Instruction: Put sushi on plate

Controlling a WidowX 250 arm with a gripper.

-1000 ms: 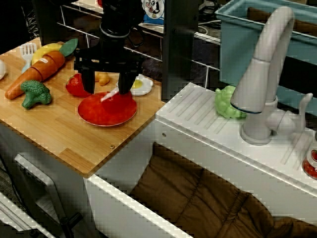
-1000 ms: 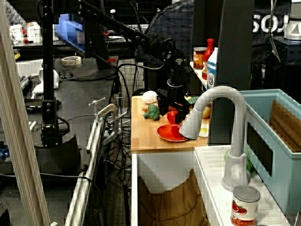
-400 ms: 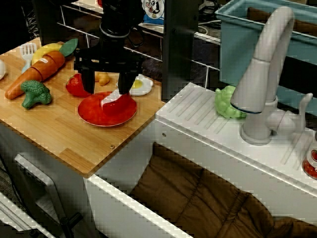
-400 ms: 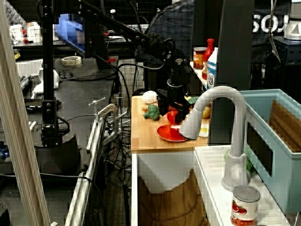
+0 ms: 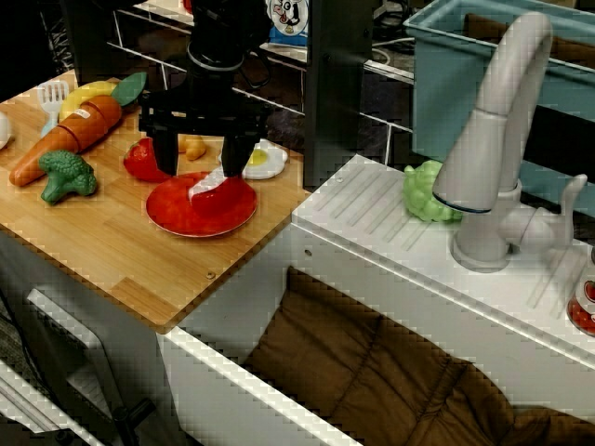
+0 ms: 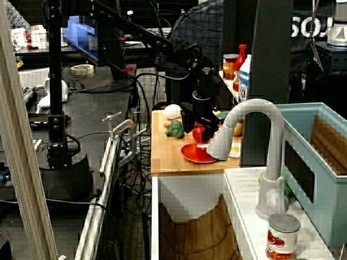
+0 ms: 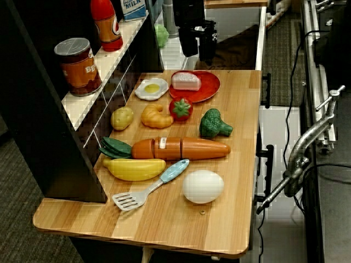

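On the wooden bench (image 7: 236, 181), the small red-topped, white-based toy sushi (image 7: 186, 81) already lies on the flat round red-orange plastic plate (image 7: 211, 90), apparently free below the spread fingers of the black hand (image 5: 198, 163), leaving only withdrawal.

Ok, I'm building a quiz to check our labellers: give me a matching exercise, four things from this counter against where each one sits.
Things:
1 sushi
2 broccoli
3 can
4 spatula

Places:
A on the shelf
B beside the white egg
C on the plate
D next to the red fruit

Pairs: 1-C, 2-D, 3-A, 4-B
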